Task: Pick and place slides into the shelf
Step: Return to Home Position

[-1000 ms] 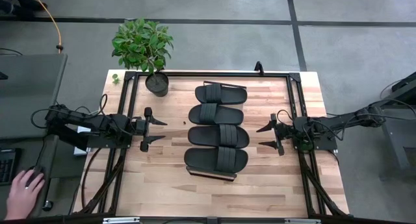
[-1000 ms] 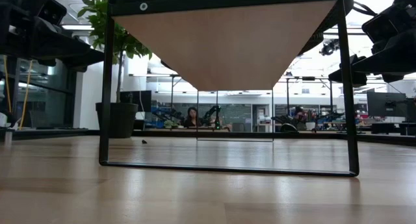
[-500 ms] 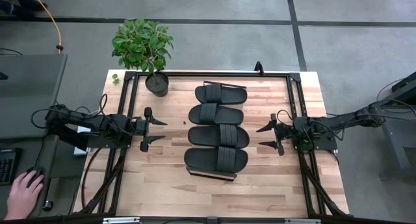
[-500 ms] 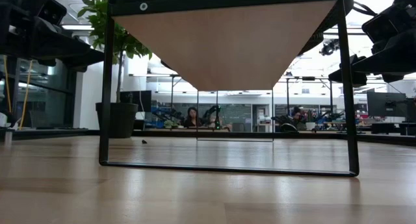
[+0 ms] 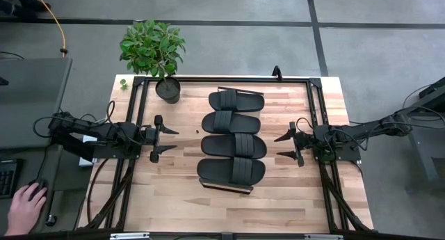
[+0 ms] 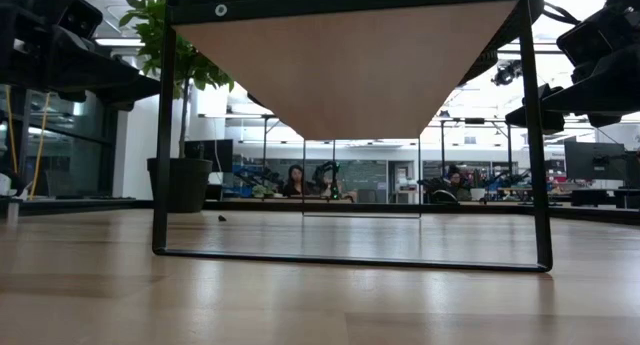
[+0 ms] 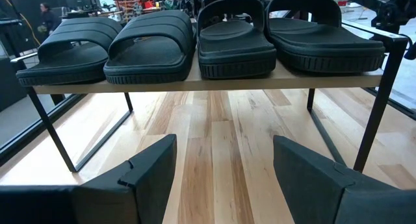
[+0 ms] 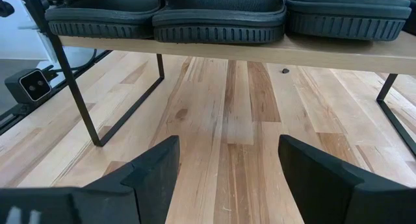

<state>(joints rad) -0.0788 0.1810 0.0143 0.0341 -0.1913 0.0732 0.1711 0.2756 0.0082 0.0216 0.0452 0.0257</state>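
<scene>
Since all four slides sit side by side on the shelf, this job looks basically done.
No sandal lies down on the wooden table, so I'd say nothing's left to pick. Left gripper hangs off the shelf's left side and right gripper off its right, both spread wide, holding nothing, well apart from the sandals. Compared with a second back, arms and slides haven't budged, so they're probably parked at home already.

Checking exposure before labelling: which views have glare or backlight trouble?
Low view: the bright room behind leaves the shelf shaded underneath. Right wrist view: a pale sheen on the table. High view: even light, slides plain to see.
</scene>
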